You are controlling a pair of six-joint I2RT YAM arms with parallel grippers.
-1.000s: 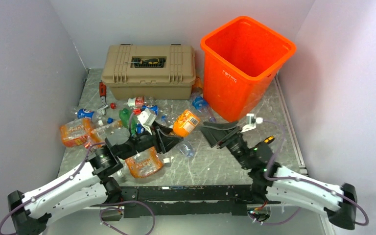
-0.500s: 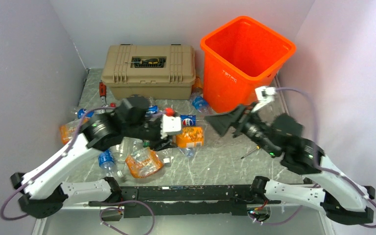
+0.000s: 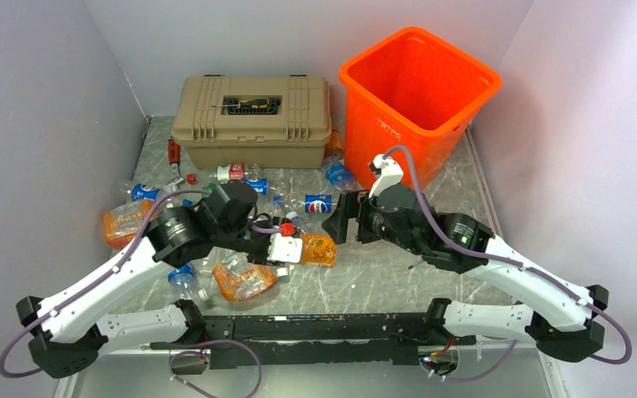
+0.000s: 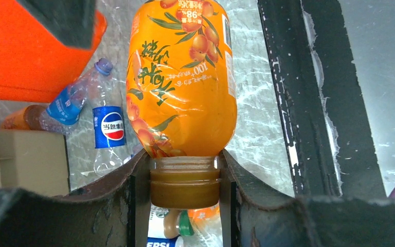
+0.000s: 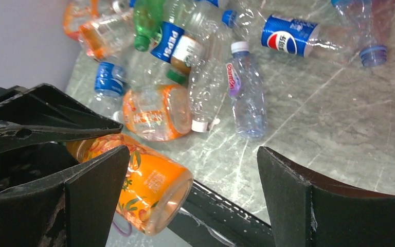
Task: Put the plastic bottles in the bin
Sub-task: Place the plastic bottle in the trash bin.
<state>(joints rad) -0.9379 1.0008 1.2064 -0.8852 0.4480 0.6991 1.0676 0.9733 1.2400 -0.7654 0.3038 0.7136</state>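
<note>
Table [image 3: 365,282] bears toolbox [image 3: 253,124] beside bin [image 3: 398,141], bottles [image 3: 318,204] strewn nearby.

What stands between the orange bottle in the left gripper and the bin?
Top view: the open right gripper hangs directly between the orange bottle and the bin.

Overhead camera looks down from behind; both close wrist cameras share the orange-wrapped bottle [image 4: 182,87].

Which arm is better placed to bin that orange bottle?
Probably the right. The left gripper clamps the orange bottle by its neck, but the bin stands on the right arm's side, and the right gripper hangs open beside the bottle's base.
</note>
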